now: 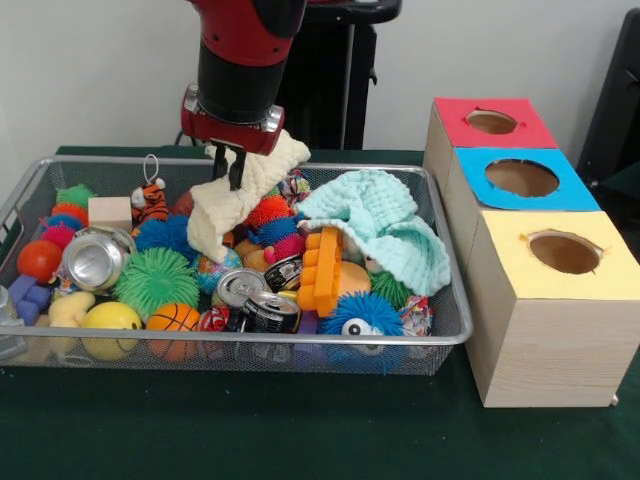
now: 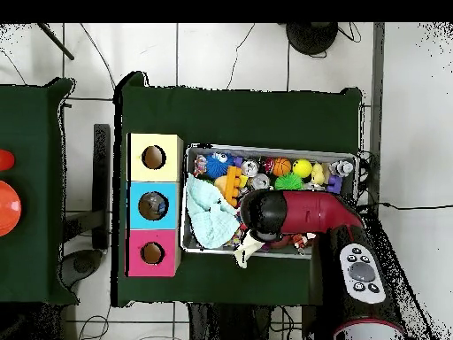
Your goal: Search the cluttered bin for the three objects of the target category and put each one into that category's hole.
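Observation:
The silver wire mesh bin (image 1: pixel 250 340) holds several toys, cans and cloths. My gripper (image 1: pixel 232 167) is above the bin's back middle, shut on a cream waffle cloth (image 1: pixel 240 200) that hangs down from it into the clutter. In the overhead view the arm hides the gripper, and the cream cloth (image 2: pixel 246 249) pokes out at the bin's (image 2: pixel 265 149) lower edge. A mint green cloth (image 1: pixel 375 225) lies crumpled in the bin's right part, also seen in the overhead view (image 2: pixel 208 212).
Three wooden boxes stand right of the bin, each with a round hole: red top (image 1: pixel 455 115), blue top (image 1: pixel 475 165), yellow top (image 1: pixel 510 250). The bin holds crushed cans (image 1: pixel 95 258), spiky balls (image 1: pixel 155 280), an orange brick (image 1: pixel 320 265) and a yellow ball (image 1: pixel 112 318).

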`<state>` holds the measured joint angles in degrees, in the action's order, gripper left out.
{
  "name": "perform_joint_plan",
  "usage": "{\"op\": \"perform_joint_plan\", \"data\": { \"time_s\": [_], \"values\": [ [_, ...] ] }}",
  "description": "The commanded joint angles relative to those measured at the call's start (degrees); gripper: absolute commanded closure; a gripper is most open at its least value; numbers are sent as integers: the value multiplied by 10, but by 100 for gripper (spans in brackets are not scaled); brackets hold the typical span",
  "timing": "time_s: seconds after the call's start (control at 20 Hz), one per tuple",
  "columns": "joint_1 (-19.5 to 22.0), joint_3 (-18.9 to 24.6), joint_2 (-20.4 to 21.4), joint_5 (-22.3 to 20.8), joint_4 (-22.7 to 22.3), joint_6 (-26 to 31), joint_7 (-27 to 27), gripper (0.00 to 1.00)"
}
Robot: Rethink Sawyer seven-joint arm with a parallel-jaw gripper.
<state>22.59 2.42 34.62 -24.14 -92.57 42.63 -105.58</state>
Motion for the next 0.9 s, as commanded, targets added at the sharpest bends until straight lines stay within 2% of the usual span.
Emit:
{"op": "perform_joint_plan", "data": {
  "time_s": [0.05, 0.45, 0.75, 0.9],
  "values": [
    [21, 26, 28, -31, -42, -58, 22, 100],
    [51, 42, 0, -30, -17, -73, 37, 100],
    [64, 37, -1, -28, -15, -83, 25, 100],
    [65, 36, 6, -24, -1, -59, 30, 100]
  ]
}}
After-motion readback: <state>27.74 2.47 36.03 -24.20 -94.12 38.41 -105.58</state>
